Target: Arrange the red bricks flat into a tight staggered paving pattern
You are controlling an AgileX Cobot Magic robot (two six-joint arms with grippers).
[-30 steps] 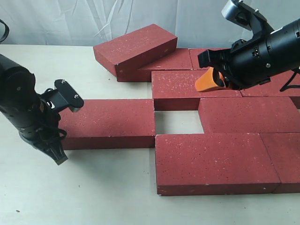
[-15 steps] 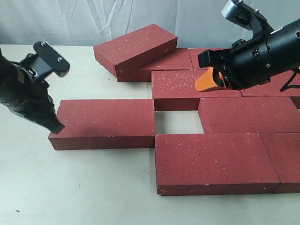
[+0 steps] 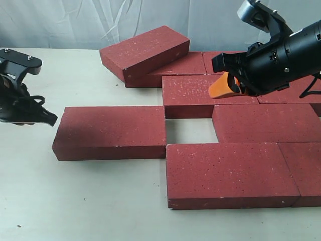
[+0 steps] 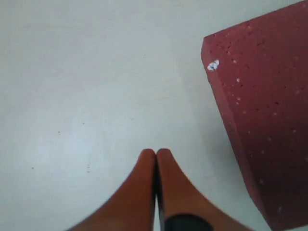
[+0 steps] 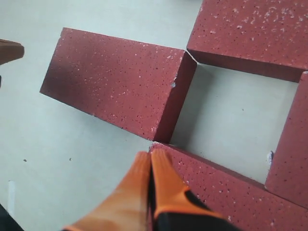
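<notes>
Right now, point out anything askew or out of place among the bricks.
One back brick lies tilted, propped on the flat brick beneath it instead of lying flat. A bare gap also sits open mid-pattern.

Soft, even light is falling from above, keeping the pale table bright without glare. Just beside the left gripper, which is looking slightly smeared, the nearest of the red bricks is casting only a thin, diffuse shadow along its front edge. In the left wrist view the fingers are sitting out of focus and the whole picture is looking soft. The right gripper is blurring too, while the red bricks beyond it are showing crisp speckles.
</notes>
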